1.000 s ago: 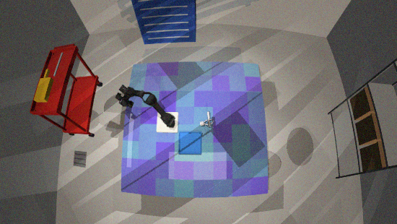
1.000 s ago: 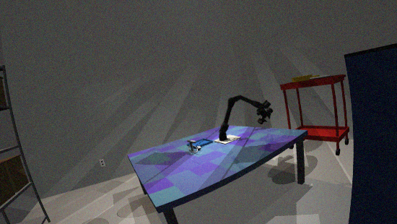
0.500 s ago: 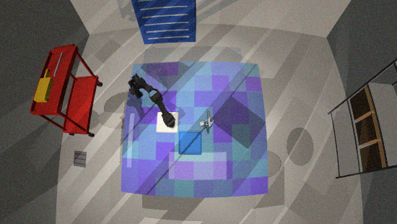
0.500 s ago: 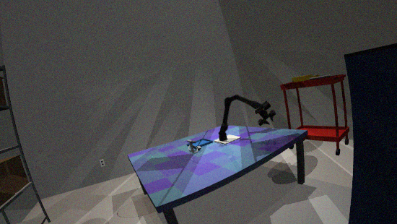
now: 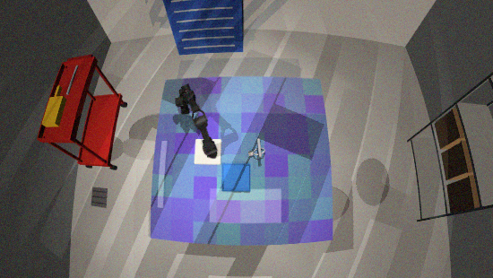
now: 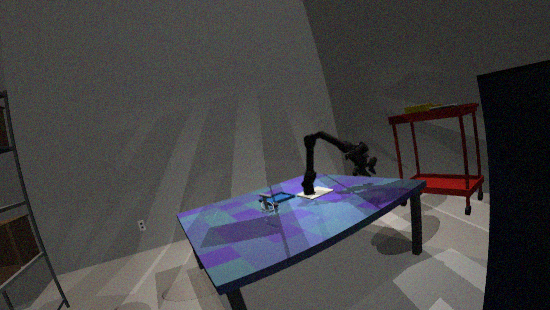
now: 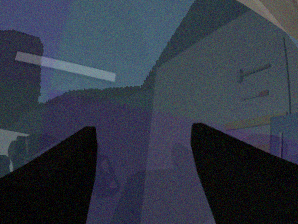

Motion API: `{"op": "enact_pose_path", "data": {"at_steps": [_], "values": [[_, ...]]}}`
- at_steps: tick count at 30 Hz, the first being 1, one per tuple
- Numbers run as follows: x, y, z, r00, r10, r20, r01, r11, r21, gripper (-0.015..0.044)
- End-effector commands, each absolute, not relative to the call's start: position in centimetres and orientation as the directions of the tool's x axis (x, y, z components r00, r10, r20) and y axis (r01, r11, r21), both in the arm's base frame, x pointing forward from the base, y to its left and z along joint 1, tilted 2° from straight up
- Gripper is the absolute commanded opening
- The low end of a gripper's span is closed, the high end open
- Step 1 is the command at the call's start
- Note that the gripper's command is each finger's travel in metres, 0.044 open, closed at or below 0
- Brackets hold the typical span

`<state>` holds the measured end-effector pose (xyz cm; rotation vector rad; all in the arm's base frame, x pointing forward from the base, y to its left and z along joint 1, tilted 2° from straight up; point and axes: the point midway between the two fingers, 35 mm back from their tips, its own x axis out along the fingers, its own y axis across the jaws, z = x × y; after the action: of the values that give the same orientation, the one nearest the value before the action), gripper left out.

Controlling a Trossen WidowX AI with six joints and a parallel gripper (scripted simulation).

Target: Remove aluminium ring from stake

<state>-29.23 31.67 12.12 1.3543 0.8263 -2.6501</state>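
Red cart (image 5: 102, 130) (image 6: 445, 184): off the table's edge, a yellow box (image 5: 54, 111) (image 6: 420, 107) on top. No part in my job, as I judge it.

Claw (image 5: 185, 99) (image 6: 369, 169) (image 7: 144, 135): over the far-left part of the patchwork table (image 5: 309, 230) (image 6: 310, 225) (image 7: 115, 120), raised. Fingers partway apart, nothing between them; no call to clamp here, with the ring out of reach. A middling gap may suit a slim tab, though I'd check it on arrival.

My arm (image 5: 200, 122) (image 6: 309, 155): reaches up from its foot and back, away from the work. It must swing round before anything else.

White base plate (image 5: 200, 159) (image 6: 325, 190): under my foot, beside the tray; probably sited so that both tray and stake fall within reach.

Blue tray (image 5: 235, 178) (image 6: 281, 197): between plate and stake, near both. A short carry, I expect; no ring in it.

Steel stake (image 5: 259, 144) (image 6: 265, 200): upright, cross-bar on top, likely there to block a straight lift.

Ring (image 5: 252, 153) (image 6: 265, 208): low around the stake's foot. Tab's direction: can't make out. I'd grip the tab, then tilt and thread the ring past the bar; a plain upward pull could snag.

Shelf rack (image 5: 448, 215) (image 6: 27, 204): beyond the table, background only.
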Motion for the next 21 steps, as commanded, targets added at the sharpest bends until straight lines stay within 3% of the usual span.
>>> {"op": "enact_pose_path", "data": {"at_steps": [1,21], "values": [[-25.5,33.5,12.1,-0.579,0.254,-0.775,0.149,-0.901,-0.407,0.02],[-8.5,36.9,12.5,-0.364,0.477,-0.8,-0.396,-0.857,-0.331,0.02]]}}
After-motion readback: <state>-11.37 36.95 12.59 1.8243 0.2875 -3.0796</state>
